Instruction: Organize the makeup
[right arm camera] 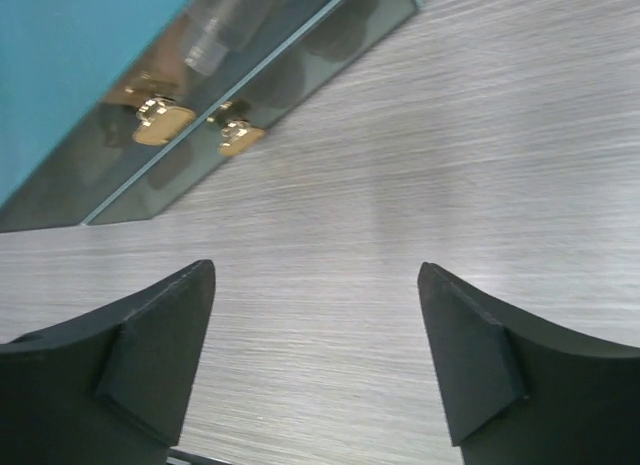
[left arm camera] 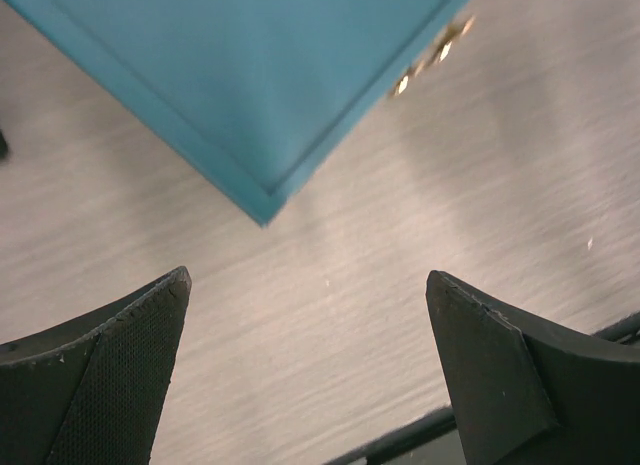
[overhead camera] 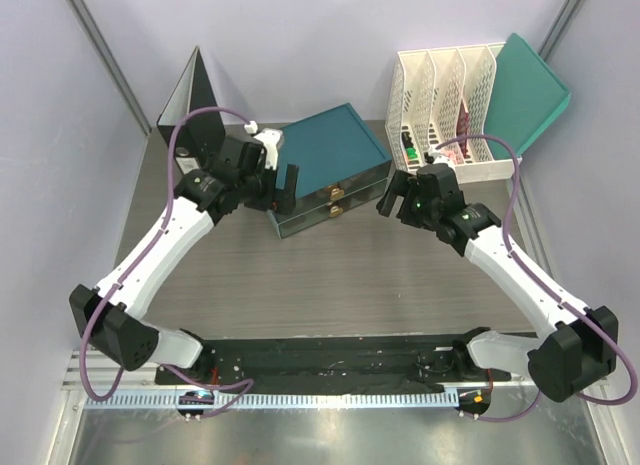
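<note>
the left end effector [overhead camera: 288, 185] hangs just beside the near left corner of the teal drawer box [overhead camera: 325, 145], its fingers spread wide with nothing between them. its wrist view shows that corner of the box above the gap and the grey worktop [overhead camera: 330, 275] beneath. the right end effector [overhead camera: 393, 200] hovers off the box's right end, likewise spread apart and empty, and looks onto the two tinted drawer fronts with their gold knobs [right arm camera: 160, 122]. the fronts sit flush with each other.

the makeup [right arm camera: 212, 40] shows only as blurred shapes behind those see-through fronts. there is a pale, bottle-like form in the upper drawer and darker rounded shapes [right arm camera: 335, 35] in the lower one, too dim to name.

at the far right of the worktop stands a white file rack [overhead camera: 440, 85] with a teal folder [overhead camera: 530, 95] leaning against it. at the far left stands a black file holder [overhead camera: 190, 105].
</note>
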You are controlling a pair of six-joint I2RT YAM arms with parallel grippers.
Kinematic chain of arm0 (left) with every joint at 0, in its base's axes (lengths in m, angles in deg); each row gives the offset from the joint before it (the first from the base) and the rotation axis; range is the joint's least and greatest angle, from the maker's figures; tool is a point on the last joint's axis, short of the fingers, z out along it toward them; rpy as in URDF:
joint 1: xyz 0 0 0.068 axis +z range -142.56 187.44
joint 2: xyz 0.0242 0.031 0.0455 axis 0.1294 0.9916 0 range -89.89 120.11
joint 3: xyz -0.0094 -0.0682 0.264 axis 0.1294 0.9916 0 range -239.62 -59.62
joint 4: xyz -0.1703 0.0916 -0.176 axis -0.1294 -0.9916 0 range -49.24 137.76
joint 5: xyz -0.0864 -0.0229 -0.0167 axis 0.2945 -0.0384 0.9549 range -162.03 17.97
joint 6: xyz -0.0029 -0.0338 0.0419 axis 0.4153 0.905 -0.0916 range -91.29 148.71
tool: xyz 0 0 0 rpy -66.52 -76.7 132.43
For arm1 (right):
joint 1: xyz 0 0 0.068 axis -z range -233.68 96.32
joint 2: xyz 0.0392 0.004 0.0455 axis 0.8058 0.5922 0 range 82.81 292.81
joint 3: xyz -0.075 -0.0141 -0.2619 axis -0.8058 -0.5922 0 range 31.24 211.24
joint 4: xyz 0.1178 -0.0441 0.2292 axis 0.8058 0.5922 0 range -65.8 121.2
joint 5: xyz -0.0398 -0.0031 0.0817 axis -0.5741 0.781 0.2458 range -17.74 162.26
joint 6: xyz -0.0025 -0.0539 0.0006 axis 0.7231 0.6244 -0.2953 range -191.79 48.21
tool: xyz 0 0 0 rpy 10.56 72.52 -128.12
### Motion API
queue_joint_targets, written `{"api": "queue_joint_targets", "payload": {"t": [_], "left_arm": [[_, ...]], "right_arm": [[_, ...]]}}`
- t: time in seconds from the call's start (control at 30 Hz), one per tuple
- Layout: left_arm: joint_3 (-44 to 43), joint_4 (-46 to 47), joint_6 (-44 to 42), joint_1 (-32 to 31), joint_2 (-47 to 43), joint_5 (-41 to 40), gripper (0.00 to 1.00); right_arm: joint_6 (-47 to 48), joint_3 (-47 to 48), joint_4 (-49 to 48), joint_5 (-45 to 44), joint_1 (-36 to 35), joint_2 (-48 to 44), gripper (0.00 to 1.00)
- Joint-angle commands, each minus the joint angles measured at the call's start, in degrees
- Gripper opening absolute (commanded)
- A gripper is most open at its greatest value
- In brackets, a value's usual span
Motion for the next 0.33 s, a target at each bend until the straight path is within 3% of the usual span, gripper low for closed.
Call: {"api": "queue_joint_targets", "payload": {"t": [0.0, 0.3], "left_arm": [[5.6, 4.2, 1.5, 0.3, -4.6, 2.3, 1.0], [6.4, 3.2, 1.8, 0.3, -5.5, 0.1, 1.0]], "right_arm": [[3.1, 0.2, 3.6, -4.8, 0.0, -3.0, 0.92], [3.3, 0.6, 4.1, -6.4, 0.0, -2.6, 0.97]]}}
